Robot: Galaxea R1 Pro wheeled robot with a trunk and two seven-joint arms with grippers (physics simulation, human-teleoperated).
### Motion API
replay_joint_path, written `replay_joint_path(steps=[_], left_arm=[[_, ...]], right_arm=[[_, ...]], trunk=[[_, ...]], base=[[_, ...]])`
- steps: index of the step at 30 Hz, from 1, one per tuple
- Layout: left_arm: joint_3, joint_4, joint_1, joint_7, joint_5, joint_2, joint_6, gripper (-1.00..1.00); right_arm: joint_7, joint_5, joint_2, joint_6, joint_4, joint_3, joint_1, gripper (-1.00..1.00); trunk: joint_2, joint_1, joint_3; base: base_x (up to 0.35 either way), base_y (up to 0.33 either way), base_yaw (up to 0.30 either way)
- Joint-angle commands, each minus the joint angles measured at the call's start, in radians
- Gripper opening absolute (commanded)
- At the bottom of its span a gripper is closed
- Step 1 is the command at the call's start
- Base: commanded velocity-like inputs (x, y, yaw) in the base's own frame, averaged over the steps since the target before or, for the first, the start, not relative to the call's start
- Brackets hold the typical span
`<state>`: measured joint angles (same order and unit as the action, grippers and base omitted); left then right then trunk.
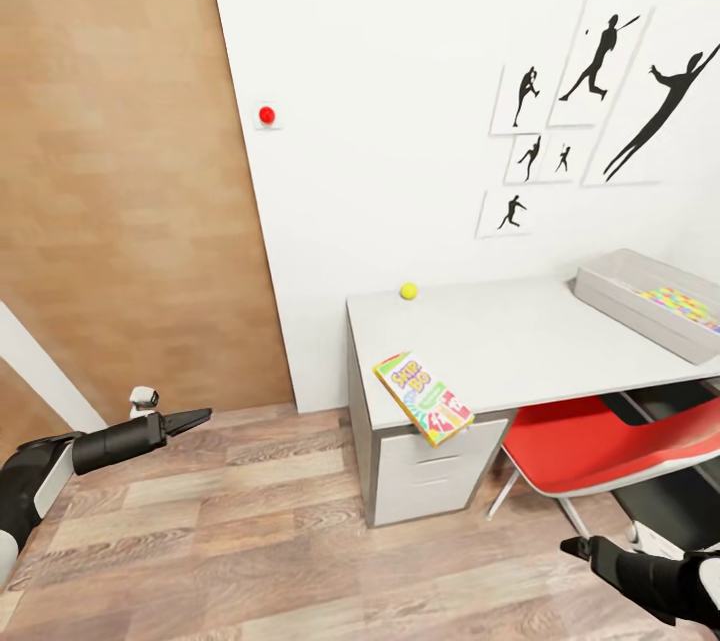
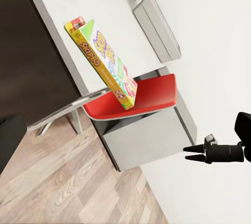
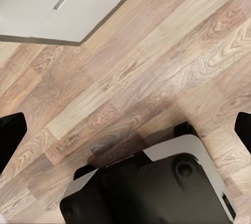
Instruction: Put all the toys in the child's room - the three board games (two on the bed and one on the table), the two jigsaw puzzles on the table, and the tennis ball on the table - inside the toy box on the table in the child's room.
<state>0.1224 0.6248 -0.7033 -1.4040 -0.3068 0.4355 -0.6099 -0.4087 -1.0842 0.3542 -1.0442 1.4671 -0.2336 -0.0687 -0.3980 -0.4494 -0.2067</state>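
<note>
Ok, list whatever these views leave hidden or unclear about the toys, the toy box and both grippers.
- Toy box, head view: its far end runs past the picture's edge, so the full contents stay unseen; one jigsaw puzzle shows inside, partly cut off.
- Skip-Bo box: overhangs the table edge; its support is unclear.
- Tennis ball: too small for detail.
- Right gripper: at the frame bottom, jaw state unreadable.
- Left gripper: fingers look together.

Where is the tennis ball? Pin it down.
In the head view, the tennis ball sits on the table near its back left corner against the wall, beyond the Skip-Bo box overhanging the front edge.
</note>
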Motion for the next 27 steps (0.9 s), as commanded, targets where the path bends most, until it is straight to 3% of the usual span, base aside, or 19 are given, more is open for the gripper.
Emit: replay_joint_path(steps=[1, 12, 27], left_arm=[[0.000, 0.000, -0.001, -0.003, -0.001, 0.000, -0.010, 1.00], [0.000, 0.000, -0.001, -0.003, -0.001, 0.000, -0.009, 1.00], [0.000, 0.000, -0.001, -0.001, -0.001, 0.000, -0.010, 1.00]], right_arm=[[-0.010, -0.010, 0.000, -0.003, 0.001, 0.005, -0.001, 1.00], [-0.010, -0.010, 0.000, -0.003, 0.001, 0.016, -0.002, 1.00], [-0.012, -0.015, 0.000, -0.003, 0.001, 0.014, -0.004, 1.00]], trunk=[[-0.002, -0.001, 0.000], [-0.002, -0.001, 0.018], [-0.002, -0.001, 0.030]], base=[[0.000, 0.000, 0.062], [-0.026, -0.017, 0.063], [-0.046, -0.131, 0.054]])
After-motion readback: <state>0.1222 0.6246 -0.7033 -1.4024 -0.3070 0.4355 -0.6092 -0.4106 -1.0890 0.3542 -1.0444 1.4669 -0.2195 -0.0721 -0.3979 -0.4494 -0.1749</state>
